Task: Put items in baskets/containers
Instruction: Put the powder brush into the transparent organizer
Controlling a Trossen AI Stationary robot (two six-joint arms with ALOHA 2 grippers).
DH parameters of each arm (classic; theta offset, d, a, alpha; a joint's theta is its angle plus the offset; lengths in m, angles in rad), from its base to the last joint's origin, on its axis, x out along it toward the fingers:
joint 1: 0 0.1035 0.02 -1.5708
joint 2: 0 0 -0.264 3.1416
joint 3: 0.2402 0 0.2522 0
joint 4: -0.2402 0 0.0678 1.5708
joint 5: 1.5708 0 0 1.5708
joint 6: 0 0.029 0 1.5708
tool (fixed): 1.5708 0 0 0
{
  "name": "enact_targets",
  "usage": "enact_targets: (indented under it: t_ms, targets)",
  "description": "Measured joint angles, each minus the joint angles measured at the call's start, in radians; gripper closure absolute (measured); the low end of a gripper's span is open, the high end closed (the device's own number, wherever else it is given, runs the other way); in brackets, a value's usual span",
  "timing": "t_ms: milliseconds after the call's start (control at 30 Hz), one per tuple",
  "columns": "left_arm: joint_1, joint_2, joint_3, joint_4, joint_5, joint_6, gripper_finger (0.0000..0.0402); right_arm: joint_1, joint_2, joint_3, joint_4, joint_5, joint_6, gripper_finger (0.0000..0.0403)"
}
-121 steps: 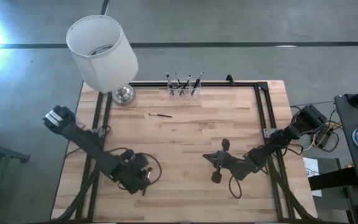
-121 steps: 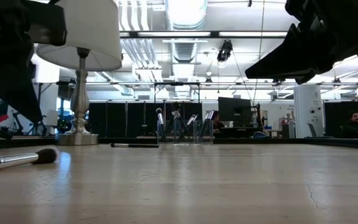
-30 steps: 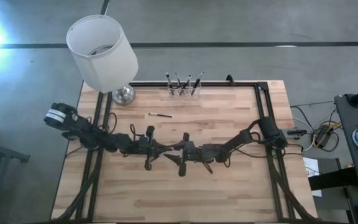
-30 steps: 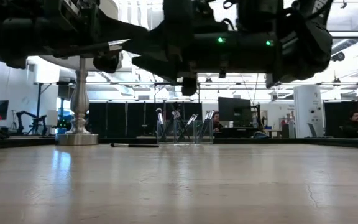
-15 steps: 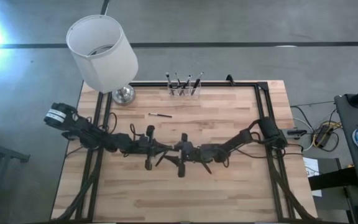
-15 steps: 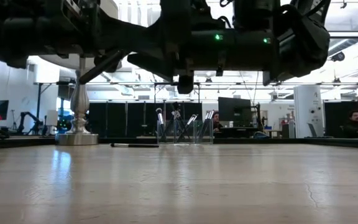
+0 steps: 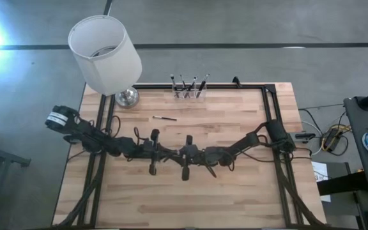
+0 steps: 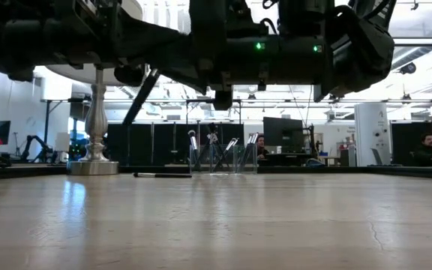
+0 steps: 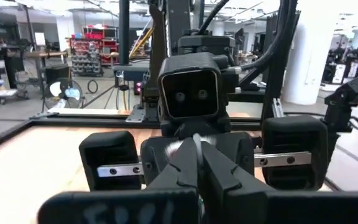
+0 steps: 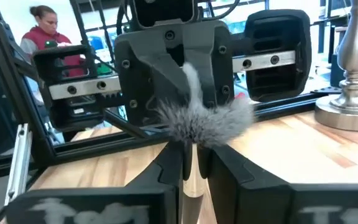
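Observation:
My two grippers meet tip to tip above the middle of the table, the left (image 7: 163, 155) and the right (image 7: 176, 157). Between them is a makeup brush with fluffy grey bristles (image 10: 207, 121). Its dark handle (image 8: 143, 96) slants down under the left gripper, clear of the table. My right gripper (image 10: 189, 158) is shut on the brush. My left gripper (image 9: 196, 163) has its fingers together at the bristle tips. The clear holder (image 7: 189, 93) stands at the far edge with several brushes upright in it. One thin brush (image 7: 165, 118) lies flat on the table near it. My right gripper pinches the brush's pale neck (image 10: 188, 177), just below the bristles, between its two fingers. The fingers lie level, coming from the table's right. The brush is lifted clear, bristles up and handle slanting down. My left gripper has a wisp of bristles (image 10: 191, 78) between its fingertips; I cannot tell whether they touch it.
A lamp with a white shade (image 7: 104, 54) stands on its silver base (image 7: 126, 97) at the far left corner, near the holder. A dark frame (image 7: 270, 121) runs along the table's edges. A person (image 10: 42, 25) shows in the room behind.
The brush's handle has swung from level to slanting steeply down, and it has shifted a little toward the table's right. Both grippers have come close together above the table's middle.

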State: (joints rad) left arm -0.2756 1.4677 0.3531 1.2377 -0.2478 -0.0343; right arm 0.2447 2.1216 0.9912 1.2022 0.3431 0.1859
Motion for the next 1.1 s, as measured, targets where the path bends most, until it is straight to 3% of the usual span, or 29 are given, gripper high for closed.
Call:
enact_targets:
  t_ms: [133,300,533,733,833,1100]
  targets:
    - [0.004,-0.021,-0.001,-0.026,-0.029,-0.057,0.0389,-0.002,-0.004,-0.020,0.004,0.001,-0.003,0.0364]
    - [0.020,-0.111,-0.015,-0.120,-0.045,-0.095,0.0345,-0.015,-0.048,-0.091,-0.030,0.016,-0.006,0.0364]
    - [0.029,-0.264,-0.070,-0.289,-0.022,-0.045,0.0316,-0.099,-0.308,-0.235,-0.251,0.126,-0.043,0.0364]
    - [0.044,-0.326,-0.179,-0.211,-0.019,-0.041,0.0333,-0.327,-0.527,-0.282,-0.529,0.129,-0.052,0.0364]
    - [0.054,-0.330,-0.222,-0.135,-0.019,-0.037,0.0351,-0.473,-0.578,-0.280,-0.590,0.050,-0.053,0.0364]
    - [0.059,-0.328,-0.243,-0.108,-0.018,-0.026,0.0383,-0.797,-0.536,-0.207,-0.597,-0.141,-0.017,0.0364]
